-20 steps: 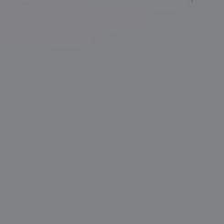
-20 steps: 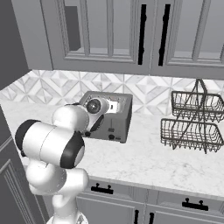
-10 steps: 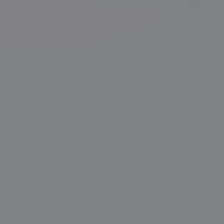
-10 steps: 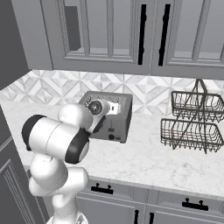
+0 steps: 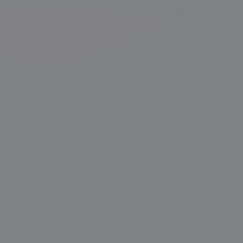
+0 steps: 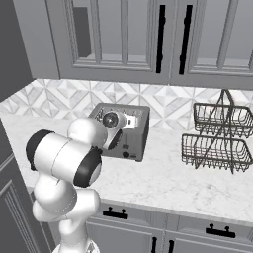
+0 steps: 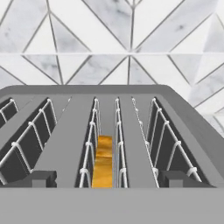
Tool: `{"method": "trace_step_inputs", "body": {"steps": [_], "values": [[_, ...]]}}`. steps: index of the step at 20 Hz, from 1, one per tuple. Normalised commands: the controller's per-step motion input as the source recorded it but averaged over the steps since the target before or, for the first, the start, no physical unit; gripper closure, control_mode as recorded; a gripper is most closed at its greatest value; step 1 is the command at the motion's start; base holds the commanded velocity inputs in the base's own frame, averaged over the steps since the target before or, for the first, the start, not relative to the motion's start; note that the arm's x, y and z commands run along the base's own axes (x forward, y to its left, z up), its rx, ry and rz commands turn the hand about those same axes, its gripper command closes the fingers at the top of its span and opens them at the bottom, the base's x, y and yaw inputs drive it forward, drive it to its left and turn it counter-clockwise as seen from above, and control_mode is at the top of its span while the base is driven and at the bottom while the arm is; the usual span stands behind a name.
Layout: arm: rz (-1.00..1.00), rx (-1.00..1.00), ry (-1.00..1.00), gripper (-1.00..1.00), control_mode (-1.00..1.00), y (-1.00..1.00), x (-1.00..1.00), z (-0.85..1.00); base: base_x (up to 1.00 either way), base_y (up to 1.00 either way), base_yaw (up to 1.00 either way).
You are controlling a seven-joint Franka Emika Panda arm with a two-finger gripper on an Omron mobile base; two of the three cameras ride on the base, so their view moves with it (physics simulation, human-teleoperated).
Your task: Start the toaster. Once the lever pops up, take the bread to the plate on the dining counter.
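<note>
Bread (image 7: 104,161): one golden-brown slice, standing on edge low in the toaster's middle slot, between two white wire guides; in the hand view it sits at about 6 o'clock from frame centre.

Toaster (image 6: 124,130): grey box with several parallel top slots, each lined with white wire guides. It stands on the table (image 6: 163,180) against the tiled wall, at roughly 9 o'clock from the wire rack.

Gripper (image 7: 103,178): directly above the toaster top, looking down along the slots. Two dark fingertips (image 7: 37,178) rise at 7 and 5 o'clock in the hand view, set well apart, one on either side of the bread's slot. Jaws spread wide, nothing pinched; contact with the toaster cannot be told.

Arm (image 6: 66,163): white with dark joints, rising from 7 o'clock in the right base view, elbow folded, wrist reaching forward over the toaster.

Wire rack (image 6: 217,136): two-tier dark basket stand, at 3 o'clock on the table.

Wall cabinets (image 6: 148,39): grey doors with black handles, at 12 o'clock.
</note>
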Motion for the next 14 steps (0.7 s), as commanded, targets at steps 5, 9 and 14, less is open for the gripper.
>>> {"method": "trace_step_inputs", "body": {"steps": [5,9,14], "values": [[0.00,0.00,0.11,-1.00,-1.00,0.00,0.00,0.00,0.00,0.00,0.00],[0.00,0.00,0.06,-1.00,-1.00,0.02,0.00,0.00,0.00,0.00,0.00],[0.00,0.00,0.03,-1.00,-1.00,0.16,0.00,0.00,0.00,0.00,0.00]]}}
